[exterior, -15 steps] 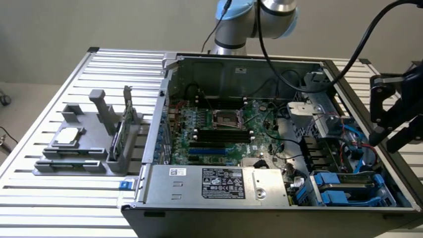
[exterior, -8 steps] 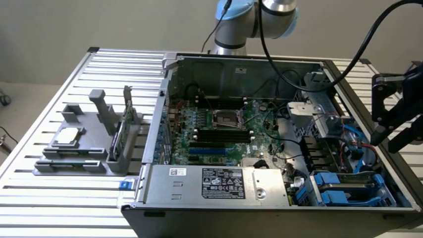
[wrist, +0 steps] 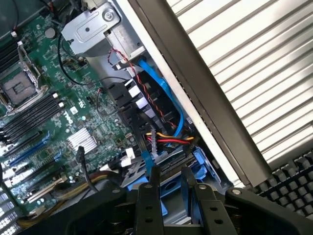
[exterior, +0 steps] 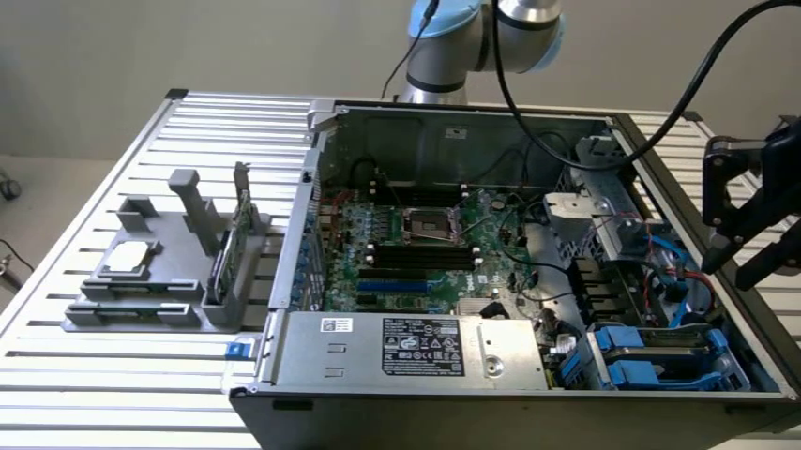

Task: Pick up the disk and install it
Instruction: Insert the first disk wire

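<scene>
While the arm's base stands behind the open computer case [exterior: 451, 131], its black hand [exterior: 730, 270] hangs in the air above the case's wall on the exterior view's right, touching nothing that I can see. Its two fingers [wrist: 146, 200] stand apart with a clear gap between them: open, with nothing gripped. The disk [exterior: 661, 349] sits low inside the case, apart from the hand, in the bay at the near corner on the exterior view's right, its blue carrier showing around a silver-grey body. From the wrist camera the fingers point down toward that blue frame, with red, yellow and black wires [wrist: 168, 141] and a flat blue cable [wrist: 164, 88] running just beside it. The green motherboard [exterior: 414, 234] covers the case floor, and a grey power supply [exterior: 419, 347] with a black label lies along the near edge. Out on the slatted desk [exterior: 75, 375], well apart from the hand on the exterior view's left, a grey holder [exterior: 138, 305] carries a small silver chip [exterior: 131, 258] and a thin card [exterior: 238, 234] standing upright — and a black keyboard [wrist: 293, 181] lies on the desk by the case's other side
</scene>
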{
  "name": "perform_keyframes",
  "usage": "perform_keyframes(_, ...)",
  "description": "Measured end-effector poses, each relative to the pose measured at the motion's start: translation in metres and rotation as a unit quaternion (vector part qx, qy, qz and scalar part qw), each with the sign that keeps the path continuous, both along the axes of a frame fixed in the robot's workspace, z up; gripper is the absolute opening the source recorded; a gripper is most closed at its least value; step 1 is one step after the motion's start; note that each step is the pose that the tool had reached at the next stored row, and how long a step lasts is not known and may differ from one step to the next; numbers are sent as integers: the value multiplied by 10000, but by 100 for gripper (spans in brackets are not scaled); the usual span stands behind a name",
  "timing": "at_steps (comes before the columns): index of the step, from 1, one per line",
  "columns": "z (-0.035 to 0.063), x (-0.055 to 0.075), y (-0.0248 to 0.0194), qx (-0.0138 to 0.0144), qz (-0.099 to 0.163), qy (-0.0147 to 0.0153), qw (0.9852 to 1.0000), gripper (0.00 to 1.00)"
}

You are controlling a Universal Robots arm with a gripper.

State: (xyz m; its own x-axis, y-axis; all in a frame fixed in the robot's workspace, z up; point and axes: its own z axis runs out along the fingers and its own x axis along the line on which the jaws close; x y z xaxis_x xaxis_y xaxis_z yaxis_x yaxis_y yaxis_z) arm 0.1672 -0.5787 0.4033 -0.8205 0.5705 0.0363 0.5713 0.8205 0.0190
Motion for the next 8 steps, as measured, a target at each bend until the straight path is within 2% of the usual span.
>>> perform_keyframes(4, -1, 0, 0, 0, -266, 0, 9996, 31)
perform_keyframes(8, -2, 0, 0, 0, -528, 0, 9986, 31)
